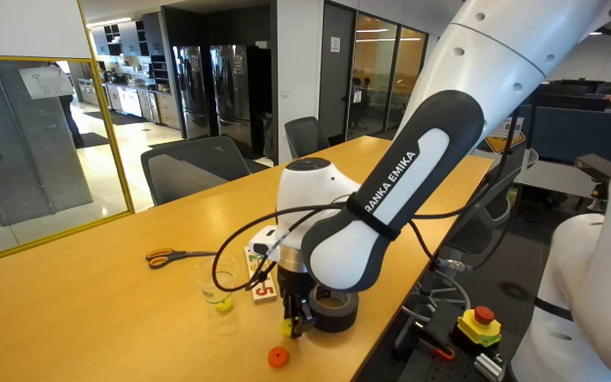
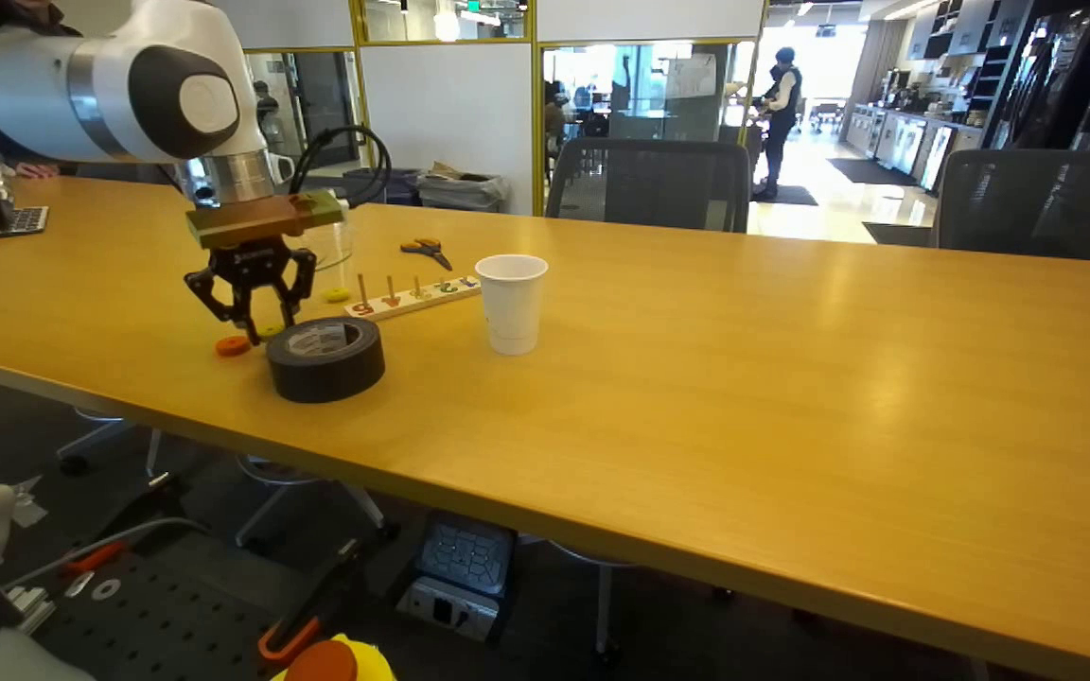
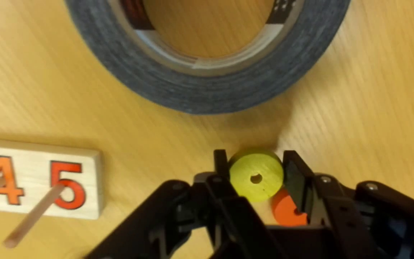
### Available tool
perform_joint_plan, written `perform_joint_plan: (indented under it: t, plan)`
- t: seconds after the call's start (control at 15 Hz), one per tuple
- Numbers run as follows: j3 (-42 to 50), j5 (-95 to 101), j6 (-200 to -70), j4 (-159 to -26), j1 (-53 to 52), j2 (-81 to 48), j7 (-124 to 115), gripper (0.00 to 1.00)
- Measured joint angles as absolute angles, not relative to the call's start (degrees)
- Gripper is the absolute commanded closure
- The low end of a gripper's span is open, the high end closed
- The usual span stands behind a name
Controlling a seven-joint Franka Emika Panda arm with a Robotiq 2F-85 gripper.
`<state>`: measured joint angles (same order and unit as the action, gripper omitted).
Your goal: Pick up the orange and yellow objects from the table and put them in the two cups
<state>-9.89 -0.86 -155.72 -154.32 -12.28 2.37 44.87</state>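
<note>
My gripper [image 3: 255,158] [image 1: 296,330] [image 2: 271,334] is down at the table [image 1: 125,318], its fingers shut on a yellow disc [image 3: 255,189] with a centre hole. That disc also shows in an exterior view [image 1: 287,328]. An orange disc [image 3: 286,212] [image 1: 278,357] [image 2: 233,346] lies close beside it, partly hidden by a finger in the wrist view. Another yellow disc [image 1: 224,305] [image 2: 336,295] shows at the clear cup [image 1: 212,276] [image 2: 329,248]; I cannot tell whether inside or beside it. The white cup [image 2: 512,307] stands upright in an exterior view.
A black tape roll [image 1: 334,317] [image 2: 327,371] [image 3: 199,95] lies right by the gripper. A numbered peg board [image 1: 262,276] [image 2: 413,300] [image 3: 92,172] with upright pegs lies near the clear cup. Orange-handled scissors [image 1: 178,255] [image 2: 427,250] lie farther back.
</note>
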Motion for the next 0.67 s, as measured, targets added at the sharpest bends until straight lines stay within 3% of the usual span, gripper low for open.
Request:
perform_joint_plan:
  t: [0.67]
  plan:
    - [-8.86,8.15,-144.31,-136.78,-9.76,2.49,32.61,0.78]
